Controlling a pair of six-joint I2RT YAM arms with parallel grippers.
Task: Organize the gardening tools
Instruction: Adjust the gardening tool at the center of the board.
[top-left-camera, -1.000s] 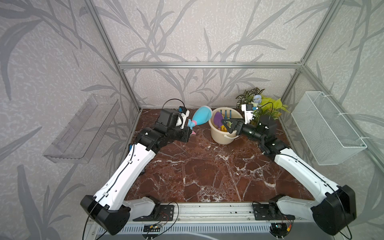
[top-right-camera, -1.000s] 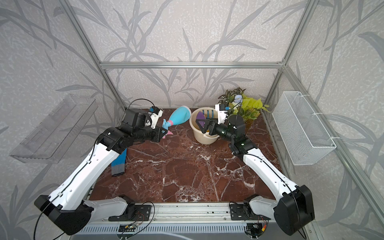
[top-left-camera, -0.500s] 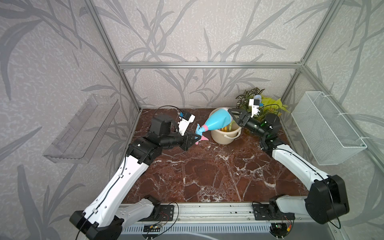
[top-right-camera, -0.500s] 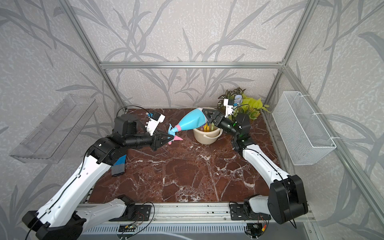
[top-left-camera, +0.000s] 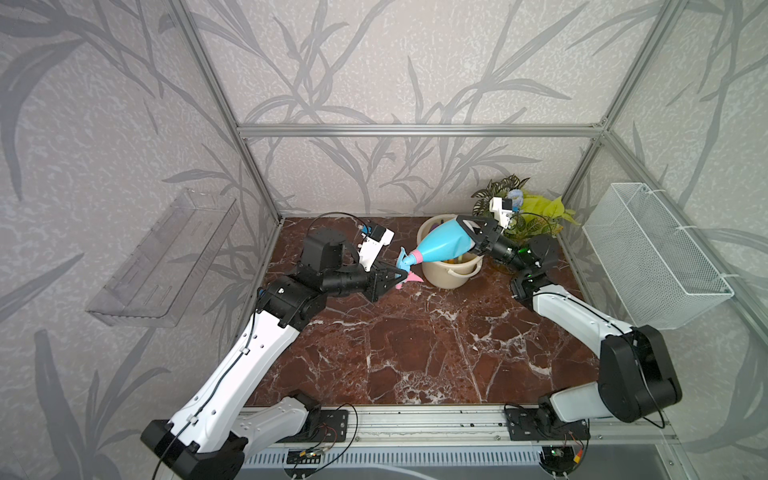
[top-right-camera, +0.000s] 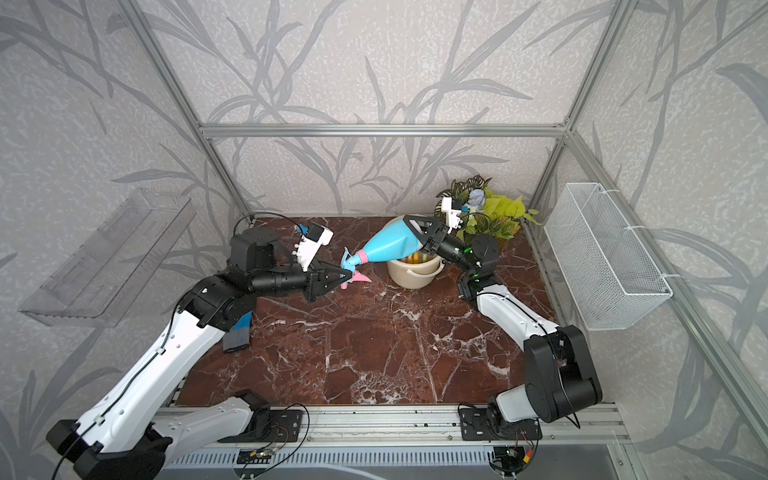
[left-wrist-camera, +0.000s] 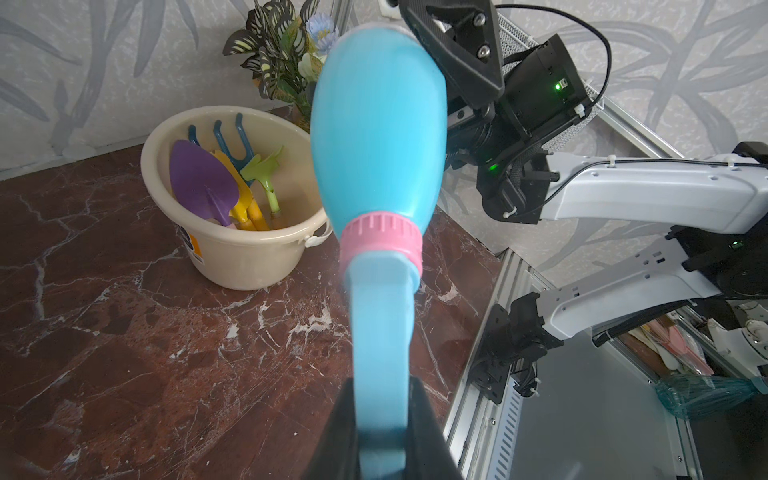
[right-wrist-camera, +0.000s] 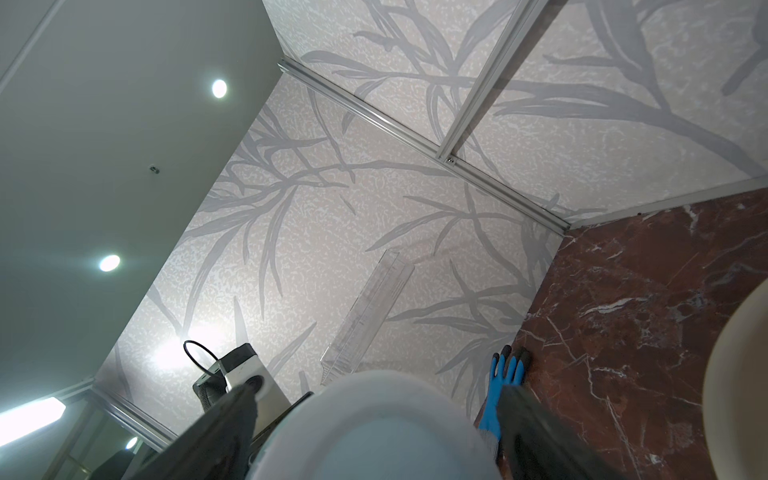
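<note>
The brown table (top-left-camera: 415, 353) is mostly bare. A wire basket (top-left-camera: 656, 257) hangs on the right wall and a clear shelf (top-left-camera: 166, 249) hangs on the left wall, and I see nothing in either one.

The bucket (left-wrist-camera: 249, 257) stands at the far side of the table, a bit to the right. Four little tools are inside it, so that part looks done. The left wrist view shows them: the purple trowel (left-wrist-camera: 203, 183), the yellow shovel (left-wrist-camera: 241, 187), the blue fork (left-wrist-camera: 232, 137) and the green rake (left-wrist-camera: 264, 170).

The spray bottle (top-left-camera: 442, 245) is the one tool not put away yet. It is up in the air, lying on its side, just left of the bucket and partly over it.

The left gripper (top-left-camera: 397, 276) is pinched tight on the bottle's thin spray end. The right gripper (top-left-camera: 467, 237) has its jaws wide, one on each side of the bottle's fat end. I cannot tell if they are squeezing it or just next to it.

I think the bottle is being passed from one arm to the other. After that it has to go to its place, and then the tools should be tidy.

A blue glove (top-right-camera: 237, 334) lies at the left edge of the table.
</note>
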